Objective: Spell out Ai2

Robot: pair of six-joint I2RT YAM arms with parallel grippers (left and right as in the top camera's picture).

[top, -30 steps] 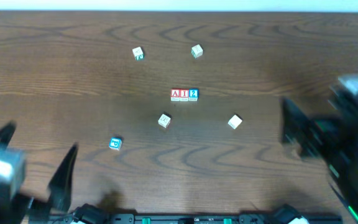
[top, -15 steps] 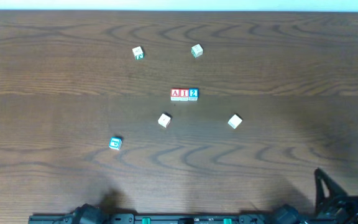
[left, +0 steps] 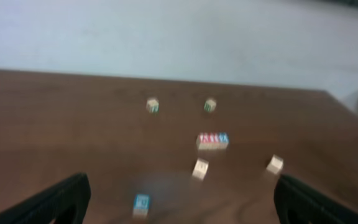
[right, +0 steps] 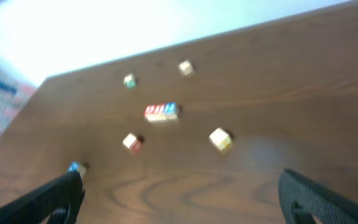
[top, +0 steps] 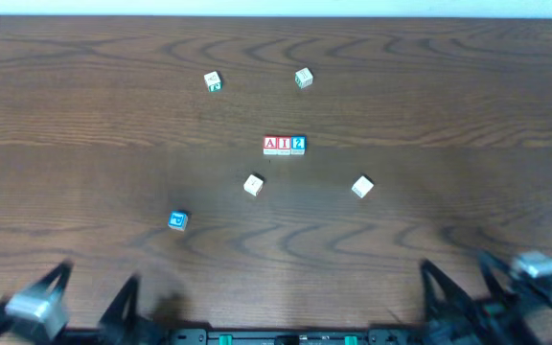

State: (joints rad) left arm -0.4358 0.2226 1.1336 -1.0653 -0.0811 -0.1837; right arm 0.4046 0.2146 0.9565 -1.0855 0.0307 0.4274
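Looks to me like the A-I-2 row (top: 285, 145) is already spelled, three letter blocks touching in a line mid wooden table (top: 468, 86). So I'd say the smart play is keeping both arms low at the near edge and swinging nothing over it or the loose blocks (top: 253, 185) nearby. Left gripper (top: 89, 292) and right gripper (top: 463, 286) both have jaws spread wide and empty, with the row well apart, up the table between them.
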